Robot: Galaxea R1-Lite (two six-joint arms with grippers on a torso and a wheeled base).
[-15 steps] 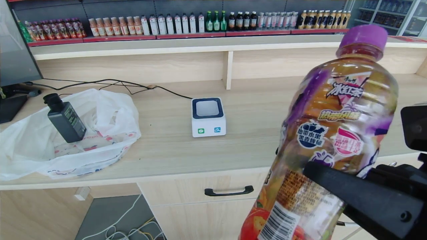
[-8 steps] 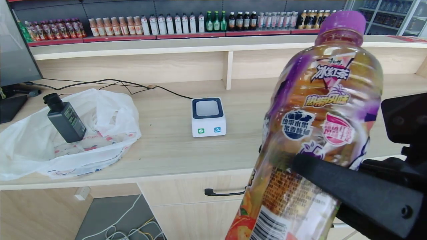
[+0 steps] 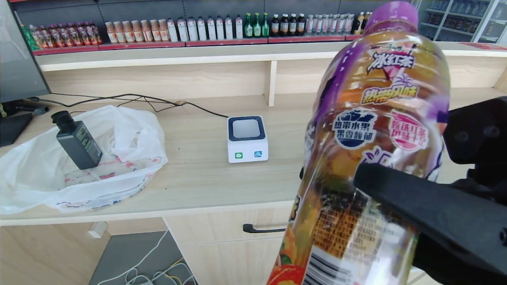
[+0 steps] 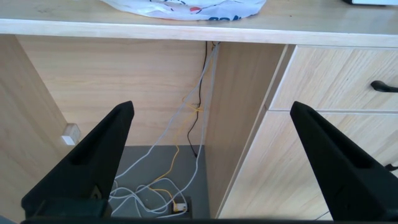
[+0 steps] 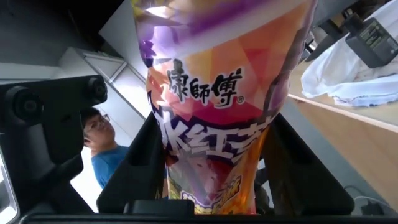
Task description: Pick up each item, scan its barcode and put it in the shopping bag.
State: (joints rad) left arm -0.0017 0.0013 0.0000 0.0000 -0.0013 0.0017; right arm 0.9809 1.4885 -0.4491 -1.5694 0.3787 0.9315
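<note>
My right gripper (image 3: 356, 186) is shut on a large iced-tea bottle (image 3: 372, 150) with a purple cap and a purple-orange label, held up close before the head camera, right of the counter's middle. The bottle (image 5: 214, 106) stands between the two black fingers (image 5: 134, 168) in the right wrist view. A white barcode scanner (image 3: 247, 138) with a dark-rimmed window sits at the counter's middle. A white shopping bag (image 3: 79, 158) lies at the left with a dark grey bottle (image 3: 77, 140) leaning in it. My left gripper (image 4: 208, 162) is held open in front of the counter, above the height of its top, nothing between its fingers.
A black cable (image 3: 130, 99) runs along the counter's back to the scanner. A drawer with a black handle (image 3: 261, 228) is under the counter. Loose cables (image 4: 168, 186) lie on the floor below. Shelves of drinks (image 3: 222, 27) line the far wall.
The right gripper has carried the iced-tea bottle up and to the left, closer to the head camera. The bag, the scanner and the dark bottle have not moved.
</note>
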